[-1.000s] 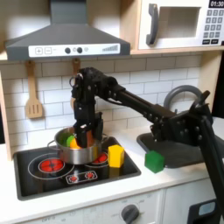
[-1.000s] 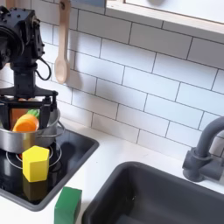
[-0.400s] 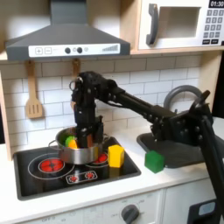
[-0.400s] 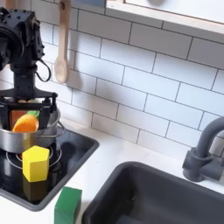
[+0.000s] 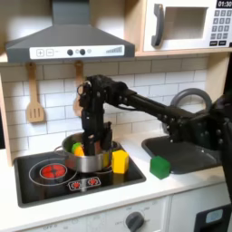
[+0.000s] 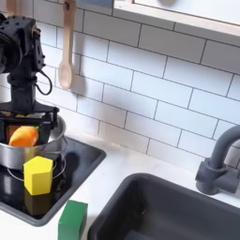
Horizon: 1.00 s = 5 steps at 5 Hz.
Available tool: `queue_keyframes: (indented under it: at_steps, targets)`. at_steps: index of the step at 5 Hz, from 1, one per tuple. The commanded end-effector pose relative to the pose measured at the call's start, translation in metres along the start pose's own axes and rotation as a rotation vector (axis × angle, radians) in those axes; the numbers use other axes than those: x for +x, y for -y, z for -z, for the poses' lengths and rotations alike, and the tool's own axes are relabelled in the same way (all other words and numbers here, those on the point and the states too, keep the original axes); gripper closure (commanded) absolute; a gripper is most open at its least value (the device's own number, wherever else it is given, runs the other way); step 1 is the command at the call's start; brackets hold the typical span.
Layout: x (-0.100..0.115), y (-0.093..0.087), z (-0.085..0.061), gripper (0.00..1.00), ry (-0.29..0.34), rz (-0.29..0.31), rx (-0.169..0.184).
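A silver pot (image 5: 83,160) stands on the black toy stove (image 5: 54,181), and an orange and green toy vegetable (image 5: 80,148) lies inside it. My gripper (image 5: 91,143) points straight down into the pot, open, with a finger on each side of the vegetable. In the second exterior view the gripper (image 6: 27,122) straddles the orange vegetable (image 6: 22,137) inside the pot (image 6: 28,155). I cannot tell whether the fingers touch the vegetable. A yellow block (image 5: 119,161) stands on the stove just beside the pot in both exterior views (image 6: 38,175).
A green block (image 5: 159,167) sits on the counter between stove and sink (image 5: 186,156); the second exterior view also has this block (image 6: 72,221). A faucet (image 6: 217,159) rises behind the sink (image 6: 178,211). A wooden spatula (image 5: 34,95) and spoon (image 6: 66,56) hang on the tiled wall.
The gripper has sunk a little deeper into the pot and shifted slightly toward the second exterior view's left. The vegetable now sits lower. The blocks have not moved.
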<state>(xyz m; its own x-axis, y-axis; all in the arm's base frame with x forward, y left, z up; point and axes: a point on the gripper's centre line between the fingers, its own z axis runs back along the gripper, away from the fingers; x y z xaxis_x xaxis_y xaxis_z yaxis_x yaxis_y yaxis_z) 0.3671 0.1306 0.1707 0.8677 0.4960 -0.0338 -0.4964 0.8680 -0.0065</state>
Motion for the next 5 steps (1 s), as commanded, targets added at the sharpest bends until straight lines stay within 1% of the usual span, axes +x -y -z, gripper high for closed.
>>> queue_keyframes:
  at_steps: [1, 2, 3, 4, 5]
  targets:
    - [-0.013, -0.004, 0.0, 0.0, -0.004, 0.022, 0.003]
    - [-0.013, -0.004, 0.0, 0.0, -0.004, 0.03, 0.001]
    - [-0.006, -0.001, -0.005, 0.0, 0.035, 0.036, 0.004]
    - [0.004, -0.002, -0.008, 0.0, 0.062, 0.016, -0.006]
    - [0.007, 0.001, -0.028, 0.0, 0.101, 0.007, -0.027]
